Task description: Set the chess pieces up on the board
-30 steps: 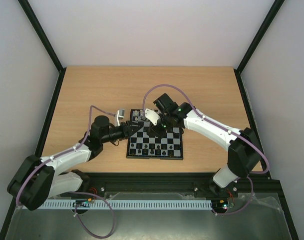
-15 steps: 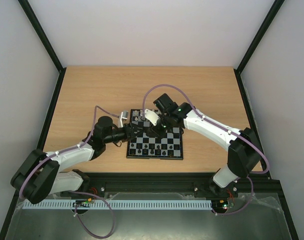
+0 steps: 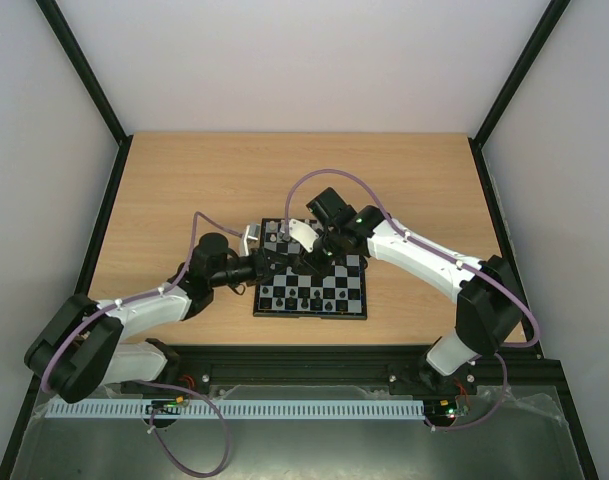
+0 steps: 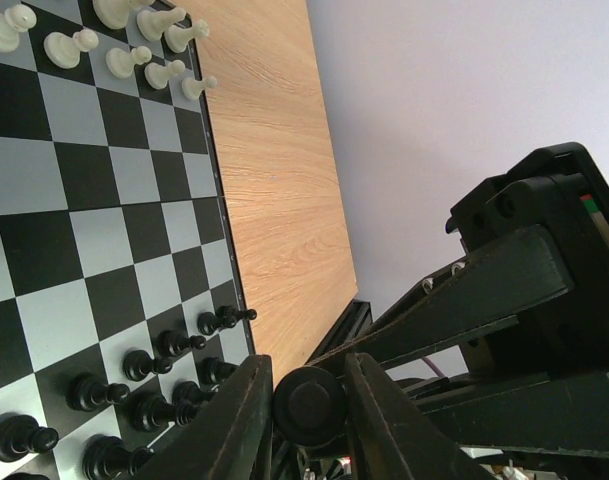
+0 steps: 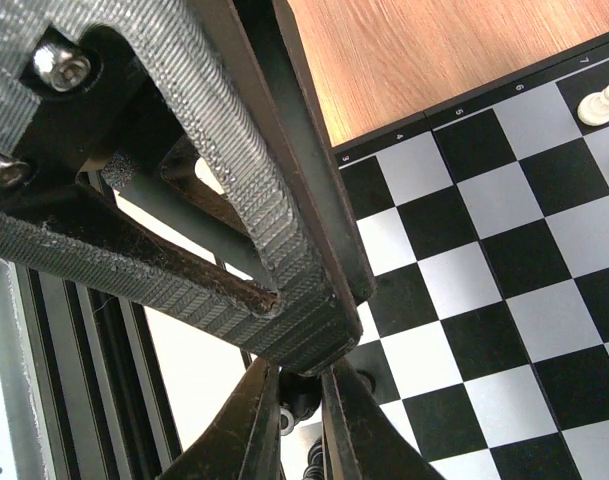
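most chess pieces [image 4: 89, 392] stand in rows at both ends of the board [image 4: 104, 180]; left gripper [image 4: 306, 385] clamps one black piece [image 4: 309, 410] apparently awaiting placement, right gripper [image 5: 299, 385] has its fingers apart around the same piece.

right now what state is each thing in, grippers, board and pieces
left gripper, closed on a black piece
right gripper, fingers apart around the same black piece, over the board
board, lying flat, middle squares bare
white pieces, standing in rows at the far end
black pieces, standing in rows at the near end
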Robot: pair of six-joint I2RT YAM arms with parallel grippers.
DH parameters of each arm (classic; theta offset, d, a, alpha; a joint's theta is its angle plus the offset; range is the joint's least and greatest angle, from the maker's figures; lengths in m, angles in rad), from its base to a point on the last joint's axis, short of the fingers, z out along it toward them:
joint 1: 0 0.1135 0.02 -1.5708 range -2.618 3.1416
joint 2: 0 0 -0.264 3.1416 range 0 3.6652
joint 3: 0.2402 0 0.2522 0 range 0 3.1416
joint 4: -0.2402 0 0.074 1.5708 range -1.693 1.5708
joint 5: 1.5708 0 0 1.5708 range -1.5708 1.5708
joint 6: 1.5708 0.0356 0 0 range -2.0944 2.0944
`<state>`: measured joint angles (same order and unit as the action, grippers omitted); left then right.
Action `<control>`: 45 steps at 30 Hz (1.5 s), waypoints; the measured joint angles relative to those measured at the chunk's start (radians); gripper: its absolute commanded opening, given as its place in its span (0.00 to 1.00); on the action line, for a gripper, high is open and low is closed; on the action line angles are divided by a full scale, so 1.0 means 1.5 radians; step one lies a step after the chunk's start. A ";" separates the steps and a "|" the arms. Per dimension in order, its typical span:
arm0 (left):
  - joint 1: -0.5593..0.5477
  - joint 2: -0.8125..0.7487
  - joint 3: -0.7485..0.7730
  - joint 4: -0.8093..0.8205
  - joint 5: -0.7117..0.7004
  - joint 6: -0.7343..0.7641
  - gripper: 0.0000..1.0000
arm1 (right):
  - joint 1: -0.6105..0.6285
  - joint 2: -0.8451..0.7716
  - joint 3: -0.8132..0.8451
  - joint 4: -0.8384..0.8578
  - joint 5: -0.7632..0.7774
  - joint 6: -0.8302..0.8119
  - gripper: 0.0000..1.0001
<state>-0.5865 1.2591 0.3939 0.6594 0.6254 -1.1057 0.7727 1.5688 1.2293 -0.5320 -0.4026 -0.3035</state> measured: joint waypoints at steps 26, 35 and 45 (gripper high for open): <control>-0.025 -0.094 -0.059 0.142 -0.170 -0.092 0.15 | -0.192 -0.082 -0.142 0.300 -0.366 0.389 0.49; -0.045 -0.078 -0.057 0.202 -0.193 -0.120 0.15 | -0.192 -0.026 -0.167 0.401 -0.464 0.512 0.47; -0.060 -0.021 -0.052 0.247 -0.197 -0.137 0.14 | -0.187 -0.026 -0.176 0.467 -0.512 0.572 0.41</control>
<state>-0.6758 1.2270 0.3153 1.0298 0.3305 -1.3109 0.4915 1.5295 0.9653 0.1692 -1.1709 0.5545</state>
